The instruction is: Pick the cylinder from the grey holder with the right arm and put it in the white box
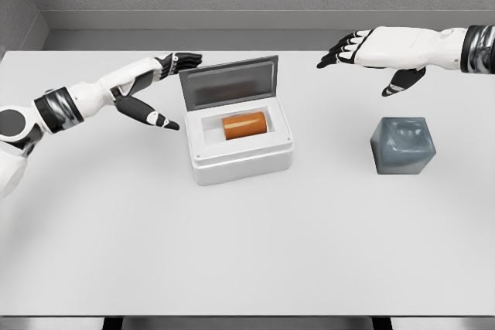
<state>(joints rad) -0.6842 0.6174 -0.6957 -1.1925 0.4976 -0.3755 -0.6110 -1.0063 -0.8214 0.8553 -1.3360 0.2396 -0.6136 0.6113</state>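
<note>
Starting nearest the camera, the counter (247, 260) shows a wide bare stretch of pale surface, with nothing set on its front part.

Further in, one white box (241, 147) sits a little left of the middle, its grey lid (230, 83) tipped up and back so the well stays open from above. One orange cylinder (245, 125) lies on its side inside that well, resting within the walls and not sticking up past the rim. That looks like nearly the end of the job: the task's thing is already in the box.

To the right, well apart from the box, stands one grey holder (403, 144), a blocky cube with a shallow hollow in its top. The hollow is empty, which fits the cylinder being in the box.

Beside the box on the left, the left robot hand (158, 90) hovers just short of the box's left wall and lid, fingers stretched out and relaxed, holding nothing. It touches neither box nor lid as far as I can tell, but it seems set to push the lid shut.

Farthest back, the right robot hand (371, 56) hangs above the counter, behind and a little left of the holder, fingers spread and loose with the thumb hanging down, gripping nothing. Judging by that released pose clear of both box and holder, the placing is done.

Count: one box, one cylinder, one holder, two hands.
</note>
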